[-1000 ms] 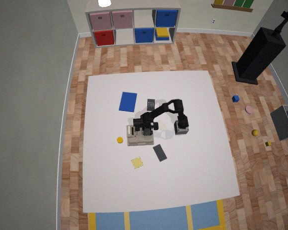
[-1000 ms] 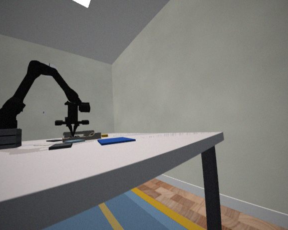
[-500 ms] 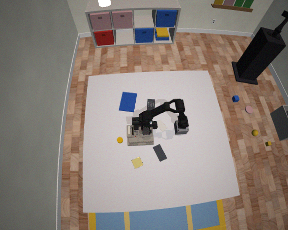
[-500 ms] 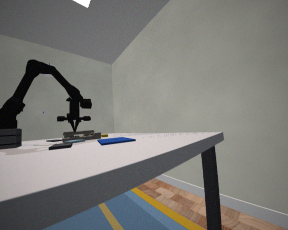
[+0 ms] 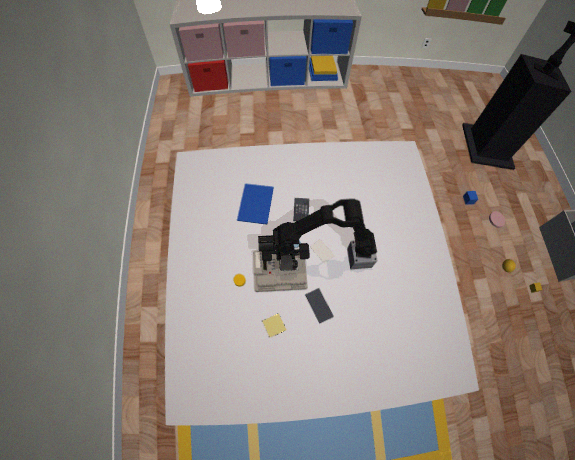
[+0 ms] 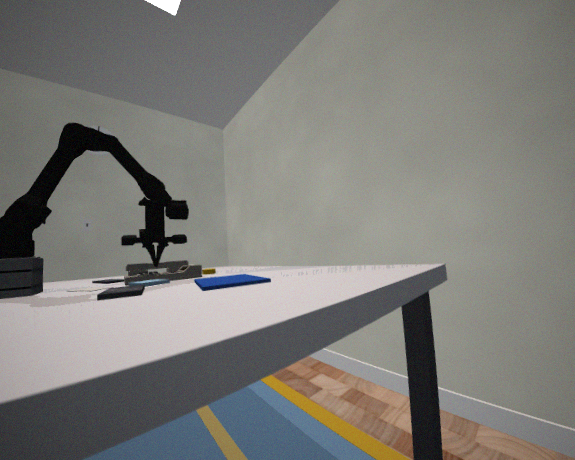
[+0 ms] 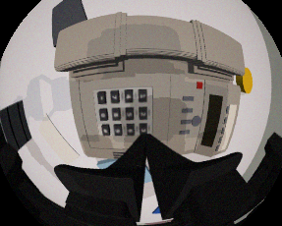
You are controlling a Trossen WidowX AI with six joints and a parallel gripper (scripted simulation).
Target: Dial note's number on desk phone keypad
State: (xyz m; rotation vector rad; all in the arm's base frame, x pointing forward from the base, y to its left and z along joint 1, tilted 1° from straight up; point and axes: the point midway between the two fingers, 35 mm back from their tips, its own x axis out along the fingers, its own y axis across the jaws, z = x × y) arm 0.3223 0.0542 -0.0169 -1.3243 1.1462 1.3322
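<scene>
The beige desk phone [image 5: 280, 273] lies on the white table, its handset [image 7: 147, 41] resting in the cradle. In the wrist view the dark keypad [image 7: 124, 114] sits in the phone's middle, with a display [image 7: 215, 116] and a red light [image 7: 199, 84] to its right. My gripper [image 7: 144, 138] is shut and empty, pointing straight down with its tip over the bottom row of keys, right side. From the side, the gripper tip [image 6: 155, 263] stands at the phone [image 6: 163, 273]; I cannot tell whether it touches. A yellow note [image 5: 273, 325] lies in front of the phone.
A blue book [image 5: 255, 203], a dark calculator-like item [image 5: 301, 207], a dark grey slab [image 5: 319, 305], a pale card [image 5: 322, 249] and a yellow disc [image 5: 239, 280] lie around the phone. My arm's base [image 5: 362, 255] stands to its right.
</scene>
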